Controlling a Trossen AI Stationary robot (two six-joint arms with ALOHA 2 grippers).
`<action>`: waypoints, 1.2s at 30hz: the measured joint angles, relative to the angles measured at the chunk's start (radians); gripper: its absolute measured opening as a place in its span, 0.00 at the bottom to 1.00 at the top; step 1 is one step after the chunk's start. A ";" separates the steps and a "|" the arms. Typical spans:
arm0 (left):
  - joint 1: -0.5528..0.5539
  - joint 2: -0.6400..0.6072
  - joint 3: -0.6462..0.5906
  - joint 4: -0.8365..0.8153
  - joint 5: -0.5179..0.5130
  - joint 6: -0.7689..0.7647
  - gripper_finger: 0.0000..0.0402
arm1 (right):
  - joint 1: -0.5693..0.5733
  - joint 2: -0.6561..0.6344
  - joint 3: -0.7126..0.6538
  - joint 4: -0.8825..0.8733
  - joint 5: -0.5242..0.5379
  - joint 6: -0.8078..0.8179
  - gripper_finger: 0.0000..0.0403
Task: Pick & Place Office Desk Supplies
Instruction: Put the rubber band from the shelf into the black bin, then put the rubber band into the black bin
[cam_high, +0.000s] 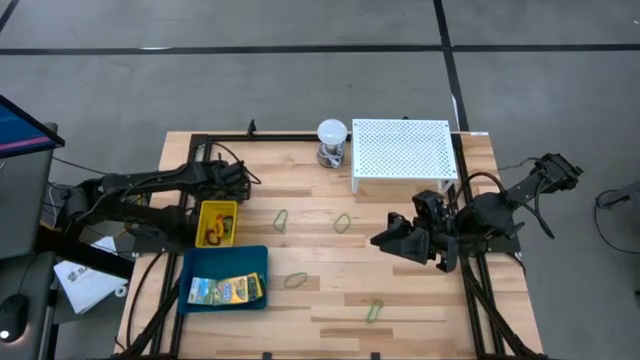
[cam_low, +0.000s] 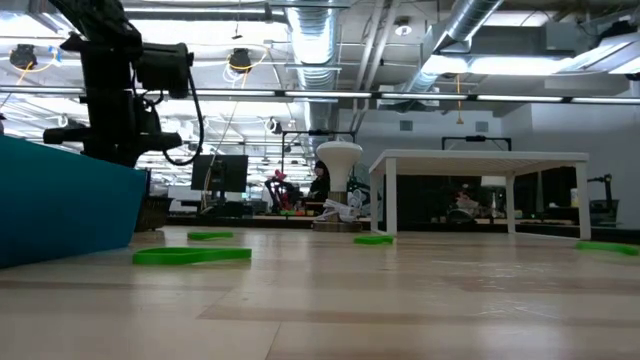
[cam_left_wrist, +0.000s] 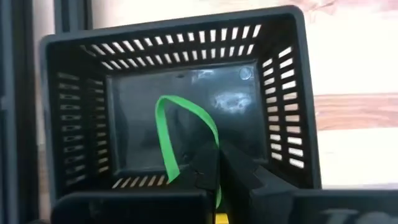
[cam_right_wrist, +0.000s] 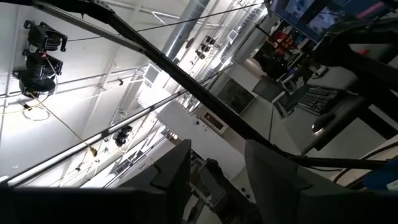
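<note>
Presently catalogued: left tool (cam_left_wrist: 211, 177), clenched on a green loop (cam_left_wrist: 180, 134), hung over the black mesh basket (cam_left_wrist: 81, 124) at the desk's (cam_high: 400, 300) left rear. Right tool (cam_high: 385, 240), fingers parted and holding nothing, waited at the desk's right side. Yellow bin (cam_high: 216, 223) stood just behind the blue tray (cam_high: 200, 265), which held the printed packets (cam_high: 225, 290). Four more green loops (cam_high: 281, 219) lay scattered on the desk.

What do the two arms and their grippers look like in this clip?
Both arms are dark, jointed and boxy, with black cables looping along them. The left arm is long and slim; the right arm ends in a chunky black gripper. The wrist views show flat, angular black fingers. No markings are visible.
</note>
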 joint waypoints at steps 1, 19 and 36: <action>0.000 0.000 -0.002 0.004 -0.004 -0.002 0.01 | 0.000 0.000 0.000 0.000 0.001 0.000 0.37; -0.001 -0.145 -0.002 0.042 -0.057 0.029 0.42 | -0.013 0.000 0.000 -0.005 0.032 0.000 0.37; -0.388 -0.200 -0.001 0.810 0.416 0.242 0.41 | -0.038 0.000 0.000 -0.029 0.026 -0.046 0.37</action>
